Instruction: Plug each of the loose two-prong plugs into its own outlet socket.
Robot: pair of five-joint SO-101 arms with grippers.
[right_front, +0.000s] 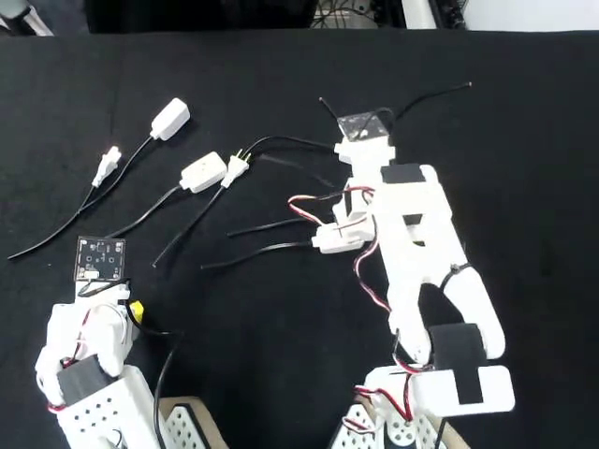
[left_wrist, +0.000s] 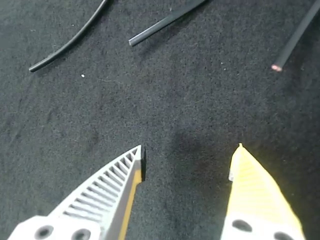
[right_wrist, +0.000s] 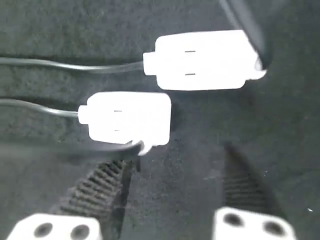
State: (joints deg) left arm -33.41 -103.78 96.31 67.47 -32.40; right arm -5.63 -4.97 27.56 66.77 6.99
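Left hand (left_wrist: 190, 147) wide open (over cloth (left_wrist: 165, 100)).

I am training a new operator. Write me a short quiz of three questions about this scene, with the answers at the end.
1. True or false: the left hand is shut.
2. Choose one: the two outlet sockets lying in front of the right hand are A) yellow, B) white, C) red.
3. Fill the gap: the right hand is ___ (open or shut).

Key: 1 false, it is open over bare cloth; 2 B; 3 open.
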